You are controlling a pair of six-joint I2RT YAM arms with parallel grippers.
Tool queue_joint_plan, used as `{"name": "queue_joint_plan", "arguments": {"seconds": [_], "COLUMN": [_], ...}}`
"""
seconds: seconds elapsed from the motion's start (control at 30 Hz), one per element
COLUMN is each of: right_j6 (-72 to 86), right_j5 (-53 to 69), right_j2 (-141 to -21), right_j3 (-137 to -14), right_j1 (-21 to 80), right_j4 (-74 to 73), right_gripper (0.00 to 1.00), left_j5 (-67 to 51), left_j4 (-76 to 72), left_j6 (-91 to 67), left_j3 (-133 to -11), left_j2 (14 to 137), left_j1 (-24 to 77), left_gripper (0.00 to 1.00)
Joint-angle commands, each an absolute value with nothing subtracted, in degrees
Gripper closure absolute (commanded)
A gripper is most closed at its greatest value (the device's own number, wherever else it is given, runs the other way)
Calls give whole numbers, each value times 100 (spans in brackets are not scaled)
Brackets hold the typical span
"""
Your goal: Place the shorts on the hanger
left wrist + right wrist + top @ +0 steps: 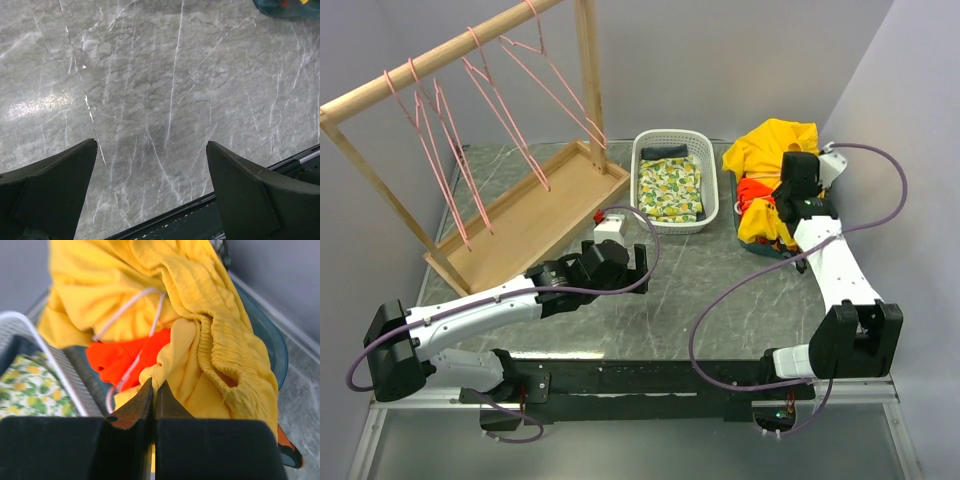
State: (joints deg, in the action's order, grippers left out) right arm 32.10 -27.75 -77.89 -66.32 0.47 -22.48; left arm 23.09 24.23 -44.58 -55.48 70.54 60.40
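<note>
The yellow shorts (775, 140) lie heaped on a pile of clothes at the back right, their gathered waistband (215, 325) draped over the top. My right gripper (156, 383) is shut on a fold of the shorts at the near side of the pile, with yellow fabric pinched between the tips. In the top view that gripper (782, 212) is down in the heap. Several pink wire hangers hang on a wooden rack at the back left; one hanger (535, 95) is near the rack's right post. My left gripper (151, 144) hovers open over bare marble, mid-table (640, 262).
An orange-red cloth (130, 357) lies under the shorts, with a pale cord loop (127, 312) across both, in a dark teal tub (272, 340). A white basket (675, 140) holding a lemon-print cloth (670, 188) stands between the tub and the rack's wooden tray (535, 215).
</note>
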Motion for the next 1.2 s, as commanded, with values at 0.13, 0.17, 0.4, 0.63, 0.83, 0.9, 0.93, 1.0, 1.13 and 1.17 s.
{"name": "queue_joint_plan", "arguments": {"seconds": [0.13,0.17,0.4,0.63,0.83,0.9,0.93,1.0,1.13,1.17], "right_j6": [3199,3191,3068,3041,3067,3094,3120,3120,3015,2962], "right_j5": [-2839,-2865,-2997,-3094,-2655,-2506,-2400,-2224,-1820,-1611], "right_j2": [-6847,-6829,-6987,-7294,-7707,-7822,-7927,-8015,-8269,-8349], "right_j3": [-7611,-7759,-8700,-9658,-10590,-10906,-11125,-11319,-12047,-12241], "right_j1": [26,26,26,26,26,26,26,26,70,79], "right_j4": [-2188,-2197,-2381,-2522,-2444,-2347,-2312,-2163,-1907,-1864], "right_gripper": [100,100,100,100,100,100,100,100,100,100], "left_j5": [2162,2153,2074,2013,1986,1960,1943,1925,1977,1978], "left_j4": [2180,2171,2145,2153,2171,2162,2162,2171,2223,2224], "left_j6": [-4307,-4307,-4280,-4236,-4201,-4201,-4201,-4201,-4175,-4166], "left_j3": [-5590,-5616,-5678,-5774,-5854,-5880,-5889,-5924,-5994,-6012], "left_j2": [6891,6908,7022,7128,7198,7216,7233,7260,7251,7251], "left_j1": [5941,5941,5915,5880,5862,5836,5836,5827,5818,5810], "left_gripper": [4,4,4,3,3,4,3,4,4,3]}}
